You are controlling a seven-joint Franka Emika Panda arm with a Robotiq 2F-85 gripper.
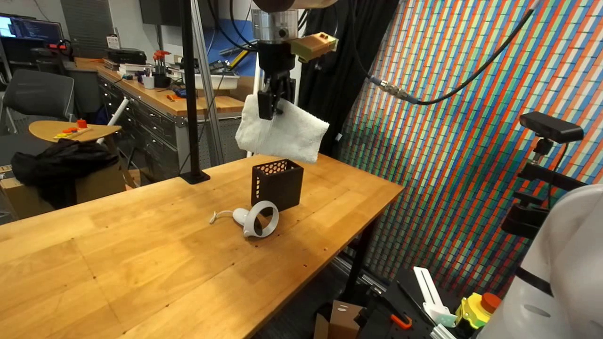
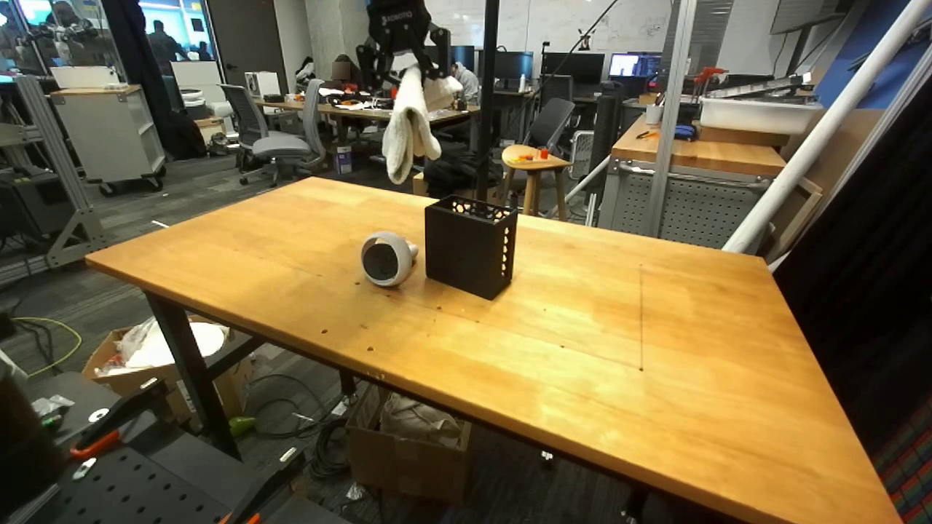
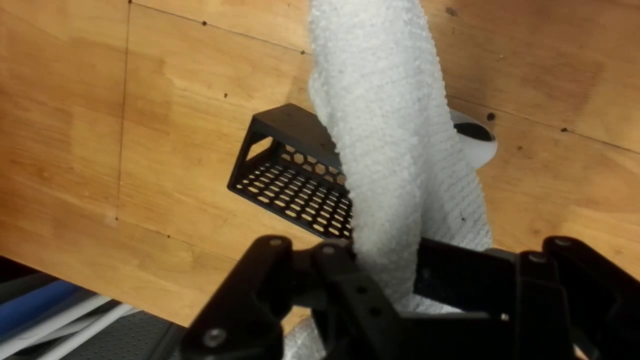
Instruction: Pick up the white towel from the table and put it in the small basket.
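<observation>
My gripper (image 1: 272,112) is shut on the white towel (image 1: 297,134) and holds it in the air above the table. The towel hangs folded from the fingers in both exterior views (image 2: 409,138). The small black basket (image 1: 278,189) stands upright on the table, open at the top, with honeycomb holes in its sides. It also shows in an exterior view (image 2: 467,247), below and to the right of the towel. In the wrist view, the towel (image 3: 380,125) covers the right part of the basket (image 3: 290,122). The visible inside of the basket holds nothing.
A white ring-shaped controller (image 1: 240,216) lies on the wooden table (image 1: 155,245) close beside the basket; it also shows in an exterior view (image 2: 386,260). A black post (image 1: 192,117) rises from the table's edge. A black curtain hangs behind.
</observation>
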